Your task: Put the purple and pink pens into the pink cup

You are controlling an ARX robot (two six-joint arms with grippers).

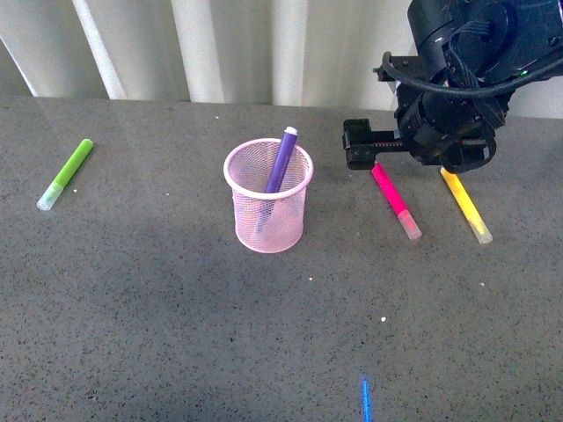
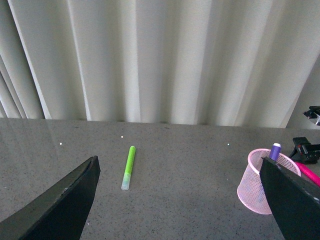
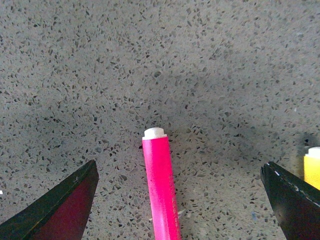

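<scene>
Currently I am looking at a grey speckled table (image 1: 158, 334) with a pale pleated curtain (image 1: 229, 44) hanging behind it. The pink cup (image 1: 264, 230) is standing upright near the middle of the table. The purple pen (image 1: 282, 158) is already leaning inside it, its end sticking up above the rim. The pink pen (image 1: 392, 199) is lying flat on the table to the right of the cup, apart from it, with its frosted cap pointing toward me. Just to its right, a yellow marker (image 1: 466, 207) is lying roughly parallel and not touching it. A lime-green marker (image 1: 67, 172) is lying well away on the left side of the table.

The right gripper (image 3: 177, 200) is hanging over the far end of the pink pen. In the right wrist view its two fingers are standing wide apart, one on each side of the pen, and neither is touching it. In the left wrist view the left gripper (image 2: 180, 200) is also spreading its fingers wide and gripping nothing. The green marker is lying on the table ahead of it, with the cup off to one side.
</scene>
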